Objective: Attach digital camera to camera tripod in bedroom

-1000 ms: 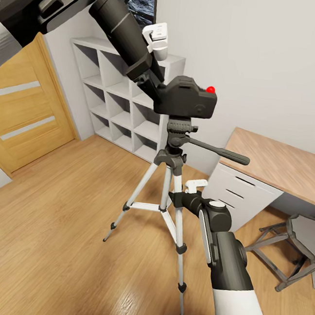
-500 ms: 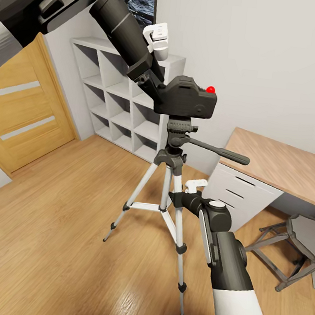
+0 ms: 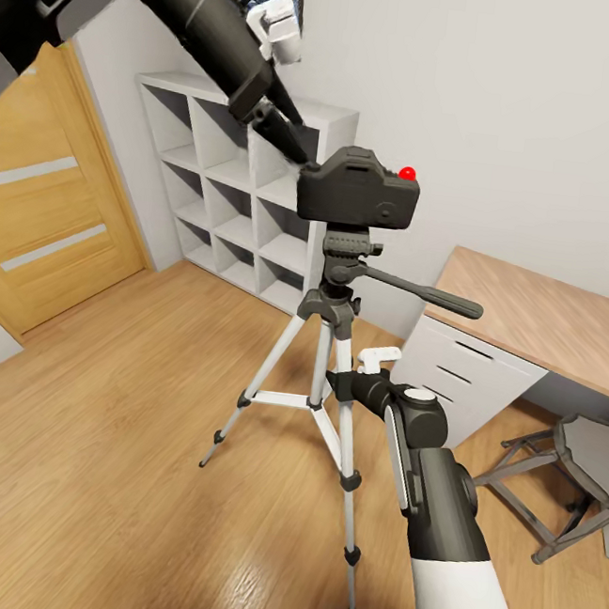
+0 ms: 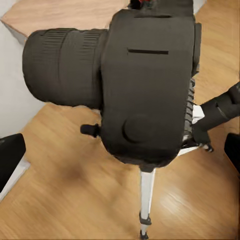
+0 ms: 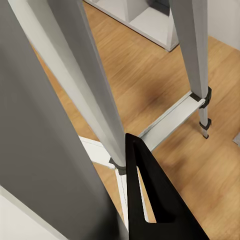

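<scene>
Hiding tripod head in wrist view: camera.

We're seeing no readable text anywhere: camera, tripod, shelf and desk are showing no markings.

Head high; wrists close on tripod
</scene>
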Motion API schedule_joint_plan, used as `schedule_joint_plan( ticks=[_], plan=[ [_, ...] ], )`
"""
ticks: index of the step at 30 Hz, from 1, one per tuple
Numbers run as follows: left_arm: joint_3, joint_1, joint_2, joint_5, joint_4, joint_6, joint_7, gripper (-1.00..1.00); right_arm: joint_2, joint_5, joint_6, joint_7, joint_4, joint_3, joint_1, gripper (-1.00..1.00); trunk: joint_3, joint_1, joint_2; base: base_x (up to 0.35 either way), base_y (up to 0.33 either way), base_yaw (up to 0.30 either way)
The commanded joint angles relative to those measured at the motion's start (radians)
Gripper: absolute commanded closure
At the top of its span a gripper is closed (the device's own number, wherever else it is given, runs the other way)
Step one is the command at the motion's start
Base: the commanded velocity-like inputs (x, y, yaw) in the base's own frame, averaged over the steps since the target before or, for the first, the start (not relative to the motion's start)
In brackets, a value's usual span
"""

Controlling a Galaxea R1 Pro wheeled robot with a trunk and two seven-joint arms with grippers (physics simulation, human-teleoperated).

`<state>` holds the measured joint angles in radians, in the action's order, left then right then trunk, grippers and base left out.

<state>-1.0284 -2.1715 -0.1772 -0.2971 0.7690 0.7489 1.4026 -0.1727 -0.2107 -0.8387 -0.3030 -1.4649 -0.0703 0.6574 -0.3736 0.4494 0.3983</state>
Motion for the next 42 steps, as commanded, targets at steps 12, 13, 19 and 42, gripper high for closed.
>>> schedule_joint_plan(
  ticks=[12,13,19,42],
  plan=[
    [0.143,0.007,-0.046,-0.103,-0.494,0.021,0.013,-1.00,0.001,-0.010,-0.006,-0.008,0.000,0.000,0.001,1.00,-0.002,0.001,0.002,0.000,0.000,0.000],
    [0.145,0.013,-0.046,-0.110,-0.531,0.021,0.013,-1.00,0.001,-0.010,-0.006,-0.008,0.000,0.001,0.001,1.00,-0.002,0.001,0.002,0.000,0.000,0.000],
    [0.150,0.098,-0.045,-0.125,-0.696,0.019,0.003,-1.00,0.001,-0.010,-0.007,-0.008,0.000,0.000,0.001,1.00,-0.002,0.001,0.002,0.000,0.000,0.000],
    [0.162,0.866,-0.068,-0.151,-0.759,-0.049,-0.584,-1.00,0.002,-0.013,-0.010,-0.009,0.000,0.001,0.001,1.00,-0.002,0.001,0.002,0.000,0.000,0.000]
  ],
)
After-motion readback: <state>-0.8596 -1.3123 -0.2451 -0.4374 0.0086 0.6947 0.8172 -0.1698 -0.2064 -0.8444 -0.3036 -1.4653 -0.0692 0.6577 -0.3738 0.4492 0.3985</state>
